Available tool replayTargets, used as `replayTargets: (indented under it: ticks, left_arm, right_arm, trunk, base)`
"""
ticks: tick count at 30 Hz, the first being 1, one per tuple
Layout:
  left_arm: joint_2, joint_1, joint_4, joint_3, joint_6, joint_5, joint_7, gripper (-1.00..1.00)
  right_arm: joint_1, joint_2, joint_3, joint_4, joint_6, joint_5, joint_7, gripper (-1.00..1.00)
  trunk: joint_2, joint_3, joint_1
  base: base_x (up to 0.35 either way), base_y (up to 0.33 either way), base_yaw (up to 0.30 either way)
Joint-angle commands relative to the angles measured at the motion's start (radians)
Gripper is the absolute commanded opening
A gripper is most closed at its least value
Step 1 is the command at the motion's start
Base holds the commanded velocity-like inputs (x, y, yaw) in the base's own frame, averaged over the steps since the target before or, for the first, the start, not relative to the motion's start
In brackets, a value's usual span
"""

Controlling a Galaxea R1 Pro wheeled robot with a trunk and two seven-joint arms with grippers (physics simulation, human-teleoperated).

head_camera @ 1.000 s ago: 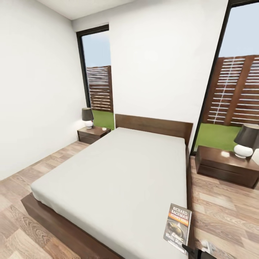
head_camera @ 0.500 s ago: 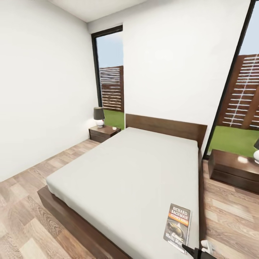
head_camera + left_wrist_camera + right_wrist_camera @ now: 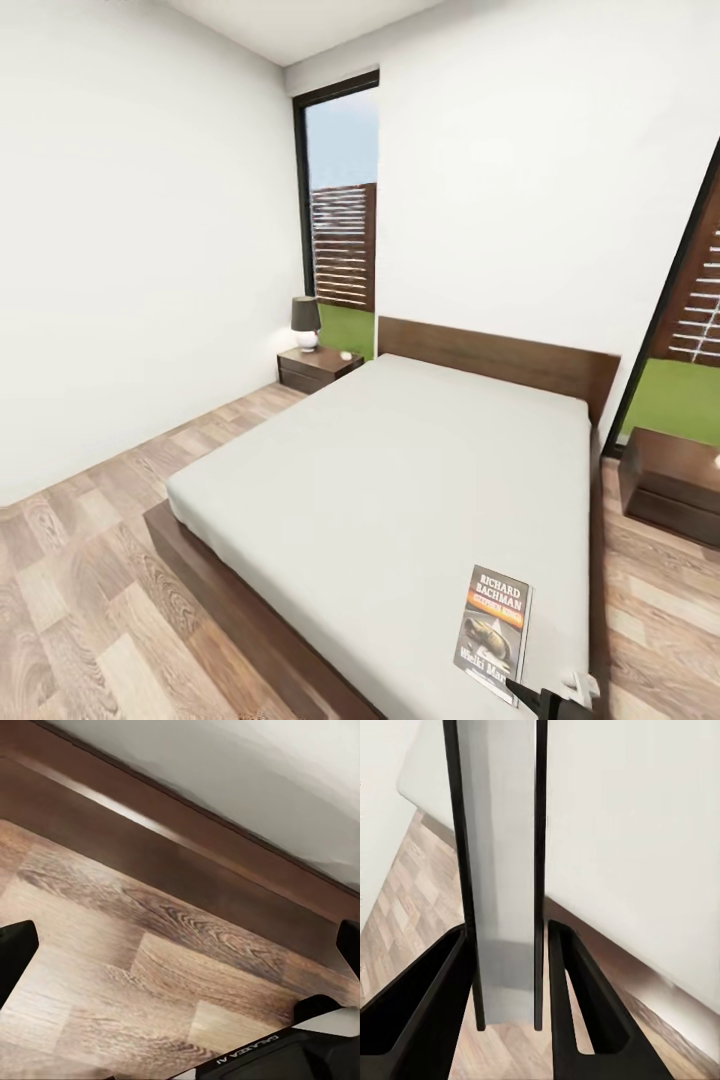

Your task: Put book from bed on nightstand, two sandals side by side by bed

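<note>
White-walled bedroom (image 3: 150, 250) with a plank floor (image 3: 90, 600) and a tall window (image 3: 340, 200) at 12 o'clock. Looked up the bed (image 3: 400, 480) from near its foot corner.

Held the book (image 3: 495, 632) upright at 5 o'clock of the head view, apparently clear of the mattress. Gripped it at the lower edge with the right hand (image 3: 545, 697), closed on it; seen edge-on between the two fingers in the right wrist view. Held the left hand (image 3: 180, 945) wide open and empty over the floor, just beside the bed frame (image 3: 187, 832).

Judged the step as carrying the book to a nightstand. Nearer nightstand (image 3: 672, 488) at 3 o'clock, cut by the picture's edge, its visible top bare. Farther nightstand (image 3: 318, 368) at 11 o'clock, already bearing a lamp (image 3: 305, 322).

Best aimed for the nearer one:
- turn toward 3 o'clock
- lay the book flat
- lower it well inside the glossy top's edges before letting go

Thought a thick hardcover pinched at one edge likely to swing or slip.

Little room between the bed's side and that nightstand. Broad open floor from 7 to 9 o'clock. Needed care for the left hand near the frame's corner
</note>
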Motion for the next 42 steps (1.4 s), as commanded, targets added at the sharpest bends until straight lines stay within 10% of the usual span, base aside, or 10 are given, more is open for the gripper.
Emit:
replayTargets:
  ticks: [1,42]
  left_arm:
    - [-0.004,-0.001,0.001,0.008,-0.005,-0.01,-0.001,1.0]
    - [-0.014,-0.001,0.001,0.008,-0.005,-0.01,-0.001,1.0]
  right_arm:
    - [0.0,0.0,-0.003,-0.001,0.011,-0.009,0.003,-1.0]
    - [0.0,0.0,-0.002,-0.001,0.011,-0.008,-0.001,-1.0]
  trunk:
    - [-0.001,-0.001,0.0]
    - [-0.001,-0.001,0.0]
  base:
    - [0.0,0.0,0.21]
    - [0.0,0.0,0.21]
